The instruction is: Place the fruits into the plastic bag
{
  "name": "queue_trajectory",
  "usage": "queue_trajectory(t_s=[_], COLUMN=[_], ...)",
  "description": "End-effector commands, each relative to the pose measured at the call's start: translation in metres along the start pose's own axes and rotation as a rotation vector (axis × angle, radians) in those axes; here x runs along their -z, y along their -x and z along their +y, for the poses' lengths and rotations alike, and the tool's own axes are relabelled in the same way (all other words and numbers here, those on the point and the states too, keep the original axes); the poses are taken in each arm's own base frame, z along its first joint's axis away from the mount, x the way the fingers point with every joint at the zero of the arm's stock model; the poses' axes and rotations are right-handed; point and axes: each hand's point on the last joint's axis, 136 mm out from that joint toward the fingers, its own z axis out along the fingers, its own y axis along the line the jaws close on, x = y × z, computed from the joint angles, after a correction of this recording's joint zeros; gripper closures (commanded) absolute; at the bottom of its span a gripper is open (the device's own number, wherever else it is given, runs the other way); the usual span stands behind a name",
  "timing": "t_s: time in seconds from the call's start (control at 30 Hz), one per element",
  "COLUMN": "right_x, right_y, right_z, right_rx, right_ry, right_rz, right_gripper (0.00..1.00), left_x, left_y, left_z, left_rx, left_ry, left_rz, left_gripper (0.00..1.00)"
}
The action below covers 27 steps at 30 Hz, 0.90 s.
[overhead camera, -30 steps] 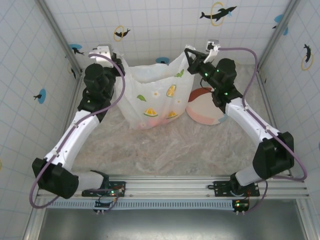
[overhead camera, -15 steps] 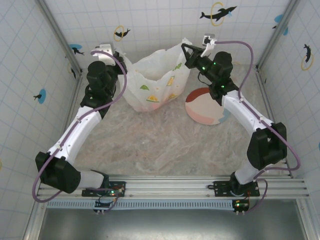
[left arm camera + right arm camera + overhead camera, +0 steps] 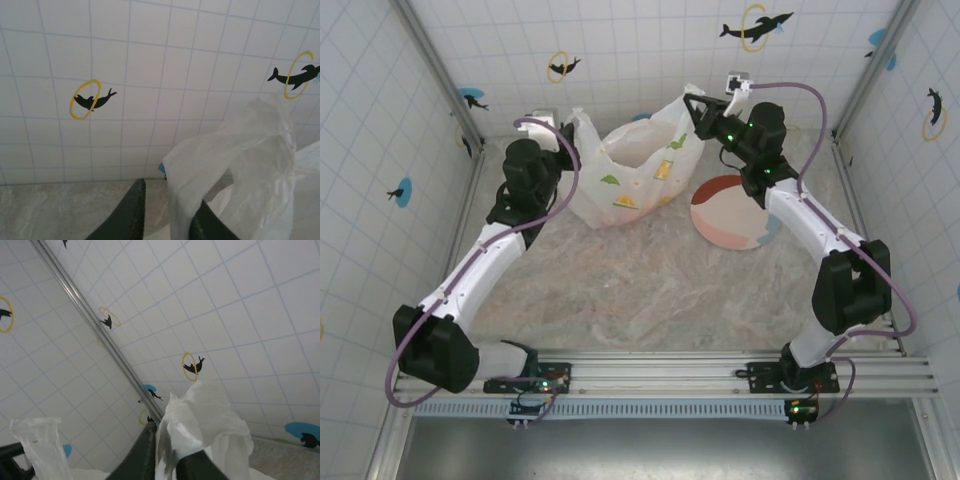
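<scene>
Top external view: the left arm (image 3: pixel 480 265) runs from the near rail up along the left wall, elbow bent. The left gripper (image 3: pixel 563 130) is raised near the back wall at the bag's left top. The bag (image 3: pixel 632 172) hangs open-mouthed between both grippers at the far middle of the table (image 3: pixel 650 290), with broad bare tabletop in front of it. The plate (image 3: pixel 725 215) lies just right of the bag. The right gripper (image 3: pixel 693 103) is at the bag's right top, and the right arm (image 3: pixel 810 230) arches from the near rail. Left wrist view: the fingers (image 3: pixel 131 212) are letting go of a bag handle. Right wrist view: the fingers (image 3: pixel 142 452) are letting go of the other handle.
</scene>
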Motion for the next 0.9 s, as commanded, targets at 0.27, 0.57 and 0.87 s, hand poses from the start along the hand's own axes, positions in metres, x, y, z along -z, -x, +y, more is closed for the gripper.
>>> queue_trajectory(t_s=[0.27, 0.57, 0.87], right_x=[0.020, 0.056, 0.101], right_y=[-0.016, -0.012, -0.015], right_z=[-0.001, 0.001, -0.006], right_rx=[-0.002, 0.080, 0.188], right_ry=[0.007, -0.068, -0.199], right_rz=[0.083, 0.098, 0.109], right_gripper=[0.56, 0.27, 0.14], left_x=[0.027, 0.057, 0.087], left_y=[0.022, 0.016, -0.030], left_z=[0.006, 0.006, 0.019], left_rx=[-0.028, -0.024, 0.068], left_ry=[0.019, 0.002, 0.040], left_rz=[-0.041, -0.027, 0.052], left_gripper=[0.44, 0.26, 0.21])
